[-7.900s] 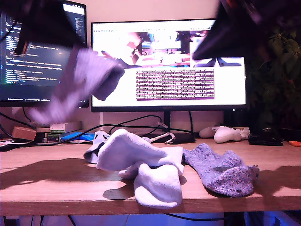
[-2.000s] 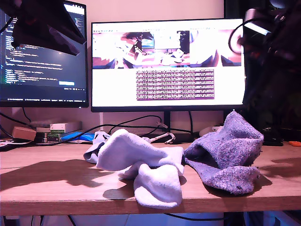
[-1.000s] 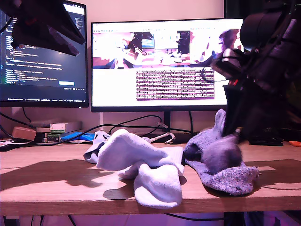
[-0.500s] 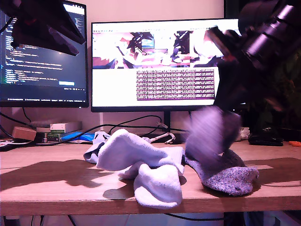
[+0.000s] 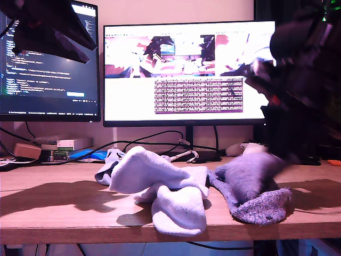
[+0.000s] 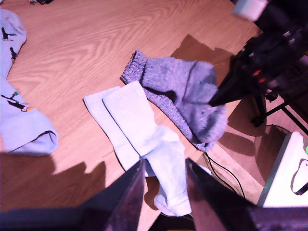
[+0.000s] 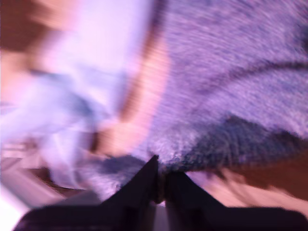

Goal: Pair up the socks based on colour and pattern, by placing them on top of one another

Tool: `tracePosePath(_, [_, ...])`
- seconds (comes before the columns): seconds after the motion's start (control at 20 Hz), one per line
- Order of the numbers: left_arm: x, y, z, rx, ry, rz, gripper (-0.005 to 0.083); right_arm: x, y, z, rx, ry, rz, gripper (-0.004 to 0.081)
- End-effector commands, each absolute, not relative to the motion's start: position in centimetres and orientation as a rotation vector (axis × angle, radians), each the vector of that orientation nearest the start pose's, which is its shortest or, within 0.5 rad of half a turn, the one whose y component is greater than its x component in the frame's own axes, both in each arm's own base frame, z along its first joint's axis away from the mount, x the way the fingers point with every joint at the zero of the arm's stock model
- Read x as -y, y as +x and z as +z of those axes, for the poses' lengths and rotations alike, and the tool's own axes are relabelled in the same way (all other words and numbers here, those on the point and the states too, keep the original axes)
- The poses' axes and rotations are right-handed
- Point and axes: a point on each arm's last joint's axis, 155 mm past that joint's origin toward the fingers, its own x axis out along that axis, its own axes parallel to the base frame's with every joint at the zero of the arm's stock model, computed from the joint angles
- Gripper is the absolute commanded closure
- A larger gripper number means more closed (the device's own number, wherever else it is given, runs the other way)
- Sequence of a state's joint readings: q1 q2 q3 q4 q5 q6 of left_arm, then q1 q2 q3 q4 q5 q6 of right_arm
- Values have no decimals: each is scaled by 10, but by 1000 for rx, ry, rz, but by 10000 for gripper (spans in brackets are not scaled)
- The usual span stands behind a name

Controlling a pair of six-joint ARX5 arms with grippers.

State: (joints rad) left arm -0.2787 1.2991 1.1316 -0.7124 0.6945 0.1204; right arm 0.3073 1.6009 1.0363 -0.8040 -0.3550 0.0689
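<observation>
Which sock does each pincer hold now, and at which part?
My second pincer pinches the upper grey-lavender sock at its fuzzy edge; my first pincer holds nothing.

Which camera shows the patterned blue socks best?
The first wrist view: the light blue socks show their printed figures. The exterior view shows only a bit behind the white socks; the second wrist view is blurred.

On my wooden, tan-grained desk (image 6: 96,43) I see two fuzzy grey-lavender knit socks (image 6: 187,94) heaped together, two plain white ribbed socks (image 6: 139,130), and light blue socks (image 6: 19,120) printed with small dark and orange figures (tiny in the first wrist view). Both my grippers look black.
</observation>
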Motion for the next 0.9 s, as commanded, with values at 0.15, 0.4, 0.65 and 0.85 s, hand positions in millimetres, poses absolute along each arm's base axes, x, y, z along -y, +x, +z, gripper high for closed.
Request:
tracePosePath(0.15, [206, 290, 221, -812, -72, -968, 543, -136, 266, 52, -1486, 87, 462, 392])
tracePosePath(0.4, [206, 290, 221, -809, -67, -970, 543, -140, 275, 102, -1374, 109, 500, 393])
tracePosePath(0.65, [205, 291, 221, -789, -30, -981, 805, -132, 296, 134, -1196, 22, 482, 608])
tracePosePath(0.85, [194, 316, 220, -705, 73, -888, 793, -146, 361, 173, -863, -27, 506, 780])
